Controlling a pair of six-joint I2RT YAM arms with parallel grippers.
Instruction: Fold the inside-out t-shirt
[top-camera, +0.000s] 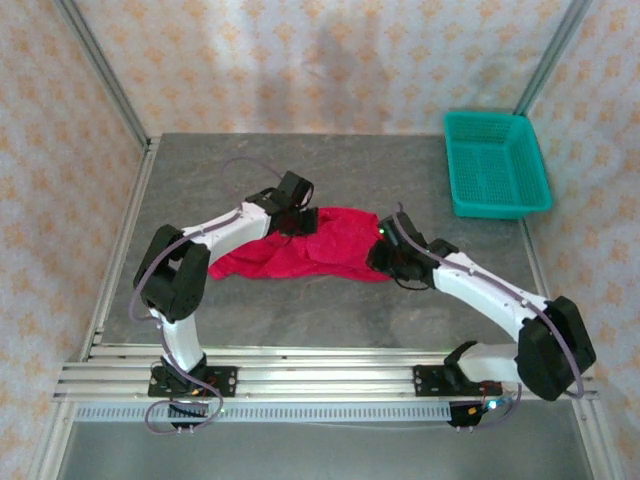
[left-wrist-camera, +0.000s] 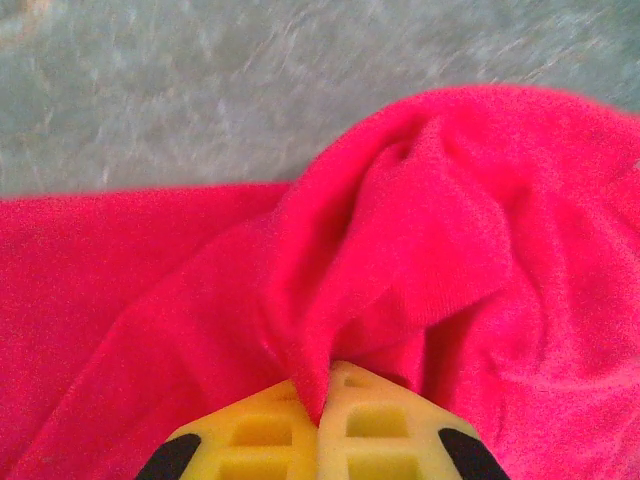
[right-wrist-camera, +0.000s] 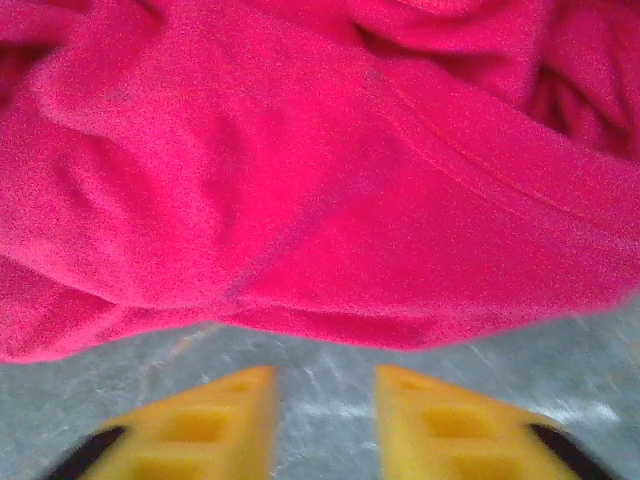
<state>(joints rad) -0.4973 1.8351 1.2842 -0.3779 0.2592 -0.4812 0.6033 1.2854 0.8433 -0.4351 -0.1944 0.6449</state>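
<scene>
Gray table (top-camera: 300, 310) holds the bunched-up red t-shirt (top-camera: 320, 250) between the two claws, and the teal basket (top-camera: 495, 165) sits well apart, past the right claw (right-wrist-camera: 325, 375). The left claw (left-wrist-camera: 322, 395) has its yellow fingers pressed together on a fold of the t-shirt. The right claw's fingers are spread, with bare table between them and the t-shirt's edge just ahead of their tips.
</scene>
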